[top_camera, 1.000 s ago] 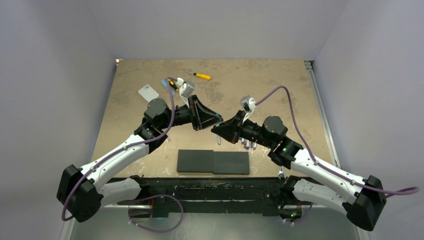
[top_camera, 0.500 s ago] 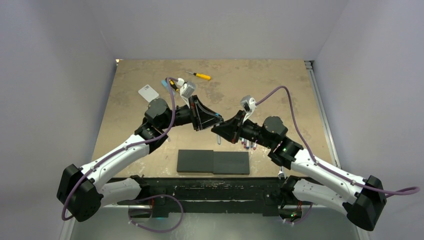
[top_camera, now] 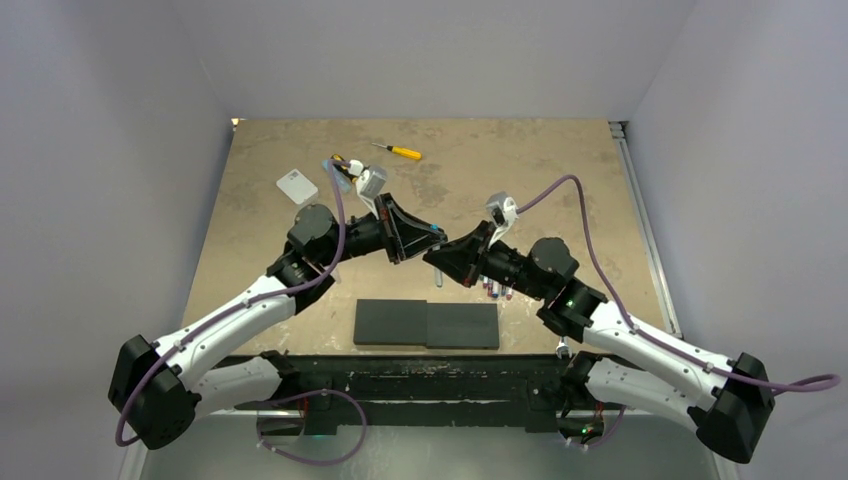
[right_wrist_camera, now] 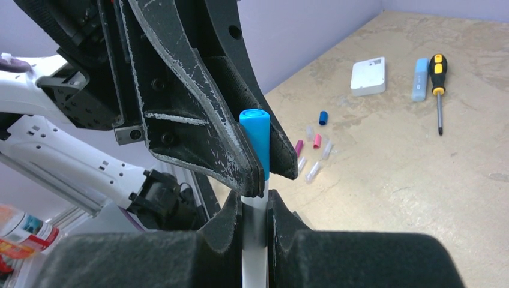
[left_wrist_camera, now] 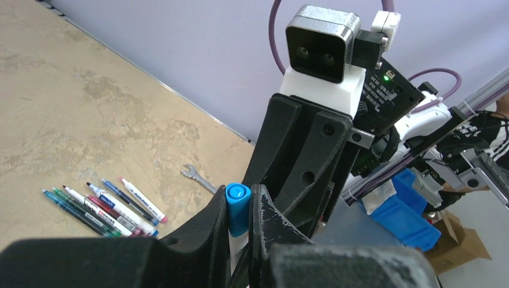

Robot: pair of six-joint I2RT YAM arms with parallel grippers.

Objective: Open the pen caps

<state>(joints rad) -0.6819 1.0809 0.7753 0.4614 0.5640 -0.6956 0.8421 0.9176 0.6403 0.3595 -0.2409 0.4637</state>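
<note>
Here, held aloft over mid-table, the light blue pen cap sits pinched in the closed left gripper while the right gripper clamps the white barrel just below, both probably light, stiff, slippery plastic.

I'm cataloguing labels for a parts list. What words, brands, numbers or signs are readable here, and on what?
No text is readable in any view.
Pens on the table: barrel print too small to read.
Bottle beside the table: red label, blurred.
White box: tiny marks, unreadable.
Blue cap in the left pincer, white barrel in the right pincer: no print shows.
</note>
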